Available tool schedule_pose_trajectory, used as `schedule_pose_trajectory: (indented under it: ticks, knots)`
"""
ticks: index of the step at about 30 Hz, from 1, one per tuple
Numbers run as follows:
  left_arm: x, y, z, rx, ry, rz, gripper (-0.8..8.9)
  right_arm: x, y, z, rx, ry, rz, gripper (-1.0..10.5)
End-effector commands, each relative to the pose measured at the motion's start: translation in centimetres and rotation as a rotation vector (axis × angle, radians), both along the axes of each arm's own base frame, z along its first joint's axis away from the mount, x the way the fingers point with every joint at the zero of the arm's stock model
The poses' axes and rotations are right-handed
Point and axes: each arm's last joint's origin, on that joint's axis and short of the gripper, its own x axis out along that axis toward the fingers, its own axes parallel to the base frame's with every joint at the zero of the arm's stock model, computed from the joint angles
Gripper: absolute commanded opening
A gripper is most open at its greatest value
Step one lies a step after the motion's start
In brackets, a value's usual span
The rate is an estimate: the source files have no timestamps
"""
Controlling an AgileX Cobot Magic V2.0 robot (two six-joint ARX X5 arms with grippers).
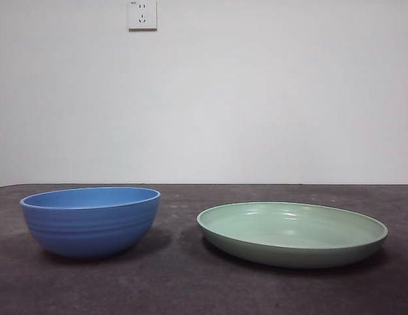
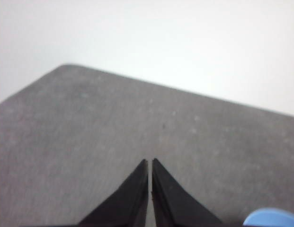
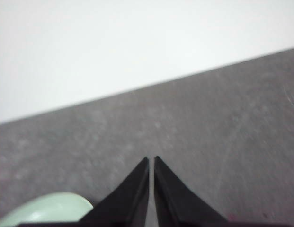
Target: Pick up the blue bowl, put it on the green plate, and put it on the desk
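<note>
The blue bowl (image 1: pixel 90 220) stands upright on the desk (image 1: pixel 190 289) at the left of the front view. To its right, apart from it, lies the green plate (image 1: pixel 292 233), with nothing in it. Neither arm shows in the front view. My left gripper (image 2: pixel 150 163) is shut above bare desk, holding nothing; a sliver of the blue bowl (image 2: pixel 272 218) shows at the edge of its view. My right gripper (image 3: pixel 151 161) is also shut and holds nothing, with a piece of the green plate (image 3: pixel 47 208) beside its jaws.
A white wall (image 1: pixel 256 92) rises behind the desk's far edge, with a power socket (image 1: pixel 142 14) high up. A strip of bare desk separates bowl and plate.
</note>
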Motion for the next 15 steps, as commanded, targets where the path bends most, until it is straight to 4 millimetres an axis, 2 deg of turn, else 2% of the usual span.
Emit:
schedule_pose_trajectory:
  ticks: [1,8,15]
  knots:
    - [0.0,0.0,1.6,-0.027,-0.024,-0.006,0.15,-0.1,0.1,1.7,0.047,-0.023,0.011,0.1]
    - [0.6,-0.2,6.3,-0.054,-0.03,-0.054,0.15,0.4,0.6,6.0,0.06,0.005,0.13,0.1]
    - [1.7,-0.8,11.1,-0.055,0.019,-0.177,0.15,2.2,1.3,9.9,0.078,0.111,0.312,0.1]
